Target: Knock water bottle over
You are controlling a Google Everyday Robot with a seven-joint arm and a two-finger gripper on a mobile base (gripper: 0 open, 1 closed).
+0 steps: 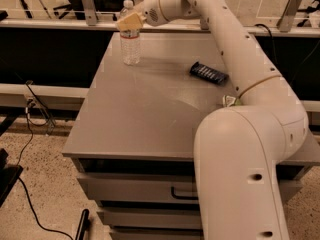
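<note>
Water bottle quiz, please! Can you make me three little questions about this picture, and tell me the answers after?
1. True or false: the water bottle is lying on its side.
2. Pick one. Where is the gripper?
A) up by the bottle's top part
B) low by the bottle's base
C) far away from the bottle
3. What else lies on the table besides the bottle?

Key
1. False. It stands upright.
2. A.
3. A dark flat object, apart from the bottle.
</note>
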